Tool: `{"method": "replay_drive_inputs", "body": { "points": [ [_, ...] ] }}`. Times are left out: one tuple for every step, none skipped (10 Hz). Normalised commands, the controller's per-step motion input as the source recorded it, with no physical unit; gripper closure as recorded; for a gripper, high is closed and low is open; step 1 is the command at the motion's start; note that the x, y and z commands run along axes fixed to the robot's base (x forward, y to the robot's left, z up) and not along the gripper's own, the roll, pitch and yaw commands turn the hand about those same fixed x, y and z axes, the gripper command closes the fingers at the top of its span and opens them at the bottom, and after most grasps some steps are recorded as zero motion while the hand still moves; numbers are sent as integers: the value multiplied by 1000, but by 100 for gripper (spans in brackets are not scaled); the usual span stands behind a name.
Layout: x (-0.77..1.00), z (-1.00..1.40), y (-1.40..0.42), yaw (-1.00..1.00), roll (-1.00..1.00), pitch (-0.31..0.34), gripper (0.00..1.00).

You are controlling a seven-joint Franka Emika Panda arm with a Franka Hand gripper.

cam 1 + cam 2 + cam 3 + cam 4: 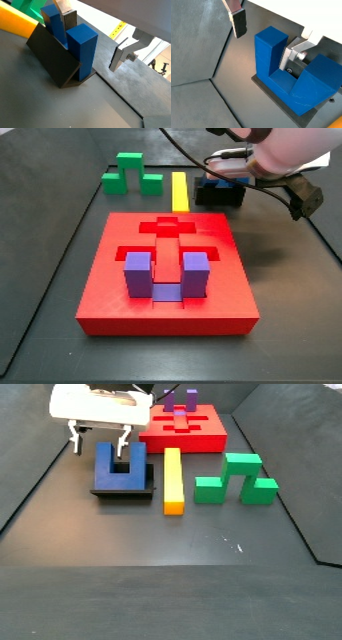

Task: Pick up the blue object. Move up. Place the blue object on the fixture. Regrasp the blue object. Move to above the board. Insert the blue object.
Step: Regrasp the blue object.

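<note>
Blue object (122,463) stood prongs-up on the fixture (120,488), seen in a side view; leaned against the dark upright face of the bracket in a wrist view (75,42). Not gripped at this moment. Gripper (100,434) hung just above it, fingers spread wide and touching nothing: one silver plate with its dark pad (238,22) sat clear of the nearer prong, the opposite finger (125,50) well out to the side. Judged to be the regrasp step, block already set down and freed.

For a clean regrasp: centre over one prong or across the joined base before descending, so both pads meet flat blue faces together rather than one pushing first and tipping the block off its rest. Descend straight and slowly; whether the prong tops clear the pads could not be told from these views. Close only once the pads overlap the faces well, then lift vertically to avoid dragging against the bracket.

Board (120,298) lay beyond the fixture, with a purple block (166,274) already seated in one recess. Yellow bar (171,479) and green block (235,479) lay beside the fixture, apart from it and outside the likely path.
</note>
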Motion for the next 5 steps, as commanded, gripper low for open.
{"method": "replay_drive_inputs", "body": {
  "points": [
    [0,-49,0,0,80,0,0],
    [-14,-91,0,0,166,0,0],
    [-17,-117,0,0,309,14,0],
    [-20,-109,-3,0,294,31,0],
    [-17,0,0,0,180,23,0]
  ]
}}
